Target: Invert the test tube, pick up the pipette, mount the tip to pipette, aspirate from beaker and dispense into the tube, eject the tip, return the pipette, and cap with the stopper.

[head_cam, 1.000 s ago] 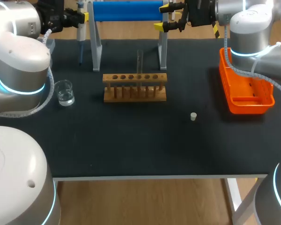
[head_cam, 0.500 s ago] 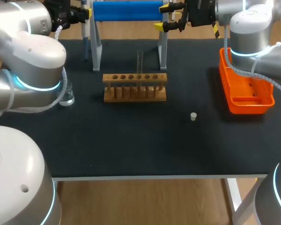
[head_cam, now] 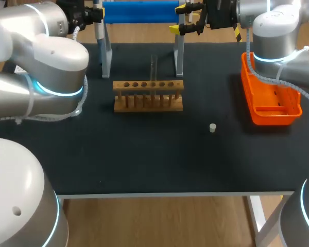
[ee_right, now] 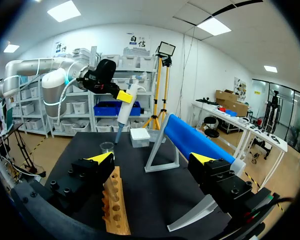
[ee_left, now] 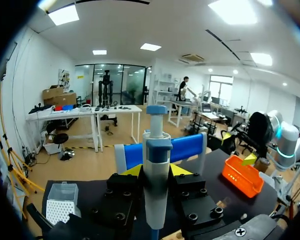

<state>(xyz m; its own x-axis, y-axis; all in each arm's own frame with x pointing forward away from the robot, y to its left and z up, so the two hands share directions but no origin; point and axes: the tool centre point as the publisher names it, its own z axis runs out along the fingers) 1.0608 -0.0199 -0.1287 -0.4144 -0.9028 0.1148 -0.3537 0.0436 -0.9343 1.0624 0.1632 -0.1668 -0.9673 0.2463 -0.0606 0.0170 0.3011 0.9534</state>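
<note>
One arm alone has moved in the last second. The left arm's [head_cam: 51, 67] broad silver elbow has swung in toward the light wooden test tube rack [head_cam: 148, 95]. It now stands just left of the rack and hides the small clear glass beaker [ee_right: 107, 147] from the head view. The right wrist view shows that beaker standing beyond the rack, near the white plastic tip box [ee_right: 140, 136].

With the swing, the left gripper [ee_left: 156, 172] has carried the white-and-blue pipette [ee_left: 158, 145] sideways along the back of the black table [head_cam: 144, 154]. The pipette is now behind and left of the rack, by the left leg of the blue cylinder stand [head_cam: 139, 11]. Both yellow-tipped fingers clamp the pipette's body from two sides, with its shaft hanging down. Whether a tip is on it is too small to tell.

The right gripper [ee_right: 154, 158] has not stirred. It hangs behind the rack's right end, fingers spread wide with nothing between them. The thin glass test tube [head_cam: 153, 66] stands upright at the rack. The small pale stopper [head_cam: 212, 127] lies in front and right of the rack, and the orange plastic tray [head_cam: 270, 100] sits well right of it.

I judge the pick-up finished and the carry away from the tip box under way. The elbow passes close to rack and beaker, so a brush there is the risk.
</note>
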